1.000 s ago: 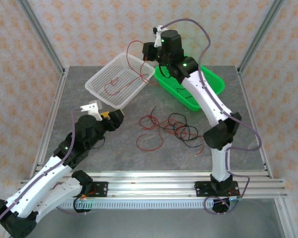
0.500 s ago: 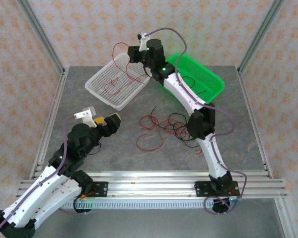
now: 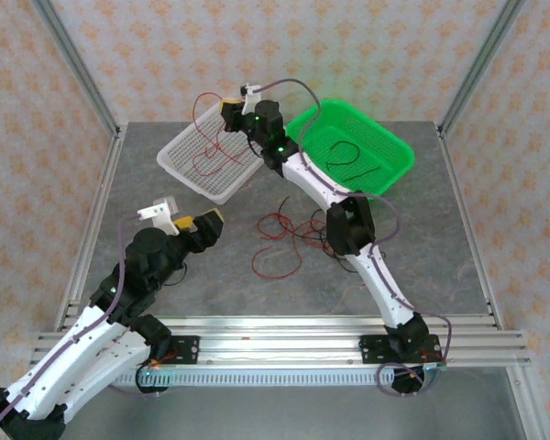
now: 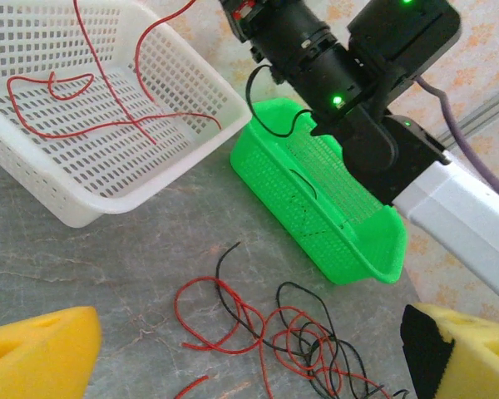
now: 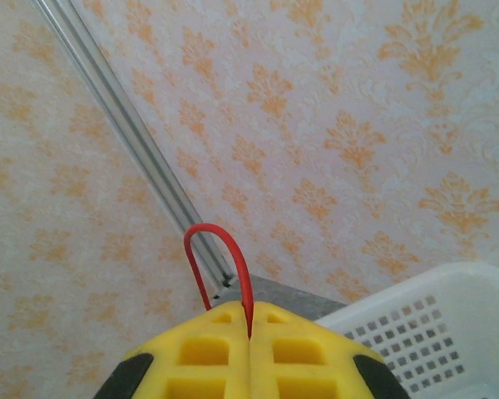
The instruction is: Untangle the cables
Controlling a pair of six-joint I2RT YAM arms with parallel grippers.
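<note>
1. The grey table (image 3: 422,247) carries a white basket (image 3: 179,160) at the rear left and a green basket (image 3: 399,156) at the rear right. The two stand just beside each other.
2. The right arm (image 3: 376,266) stretches across the table to the back. The right gripper (image 3: 227,110) hangs over the white basket's far rim.
3. The left gripper (image 3: 199,220) hovers over the near-left part of the table with its jaws spread wide and nothing between them.
4. A tangle of red and black cables (image 3: 302,238) lies on the table's middle, to the right of the left gripper and apart from it. From the left wrist it sits low between the two yellow pads (image 4: 33,349), beyond their tips.
5. The right gripper's pads are pressed together on a red cable (image 5: 220,249). It arches above them, and its length drops into the white basket, where red strands curl on the mesh.
6. A black cable (image 3: 348,160) rests in the green basket, well apart from both grippers.
</note>
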